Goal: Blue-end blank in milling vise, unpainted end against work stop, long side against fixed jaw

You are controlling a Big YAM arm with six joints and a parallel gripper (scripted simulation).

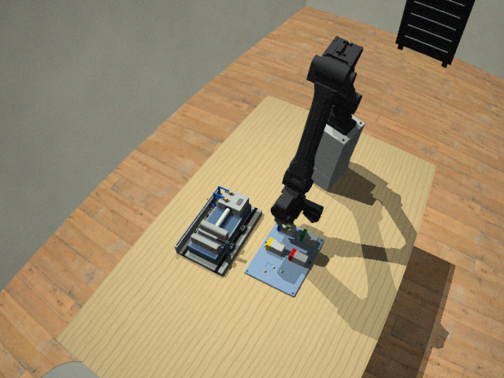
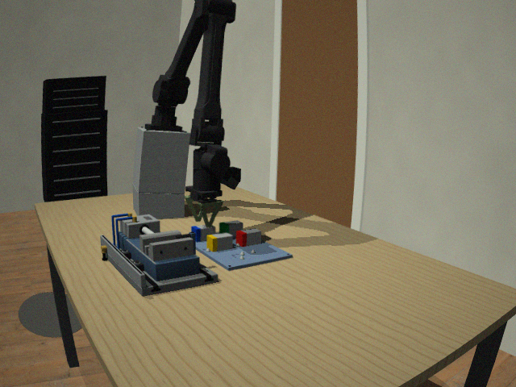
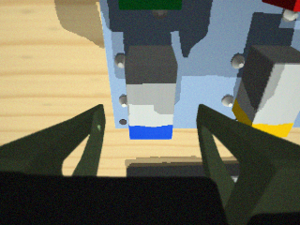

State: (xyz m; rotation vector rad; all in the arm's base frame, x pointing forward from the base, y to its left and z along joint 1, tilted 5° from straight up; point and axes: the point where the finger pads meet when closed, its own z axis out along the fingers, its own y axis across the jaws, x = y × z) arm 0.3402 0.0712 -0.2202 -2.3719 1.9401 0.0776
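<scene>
The blank with the blue end [image 1: 279,227] [image 2: 195,234] [image 3: 151,100] lies on the blue plate [image 1: 254,268] [image 2: 233,262] [image 3: 202,89], its painted end at the plate's edge. My gripper [image 1: 286,226] [image 2: 203,223] [image 3: 151,112] is open and empty above this blank. In the wrist view one finger is on each side of the blank's long sides, with a gap to both. The milling vise [image 1: 223,266] [image 2: 125,260] stands beside the plate. Its fixed jaw [image 1: 205,241] [image 2: 172,250] is at the end away from the hoses. The low bars and the work stop cannot be made out.
On the plate also lie the yellow-ended blank [image 1: 276,246] [image 2: 223,241] [image 3: 286,89], the red-ended blank [image 1: 298,257] [image 2: 251,236] and the green-ended blank [image 1: 303,235] [image 2: 225,227] [image 3: 150,4]. Small round pins stand beside the blanks. Blue hoses [image 1: 220,195] [image 2: 113,229] rise from the vise.
</scene>
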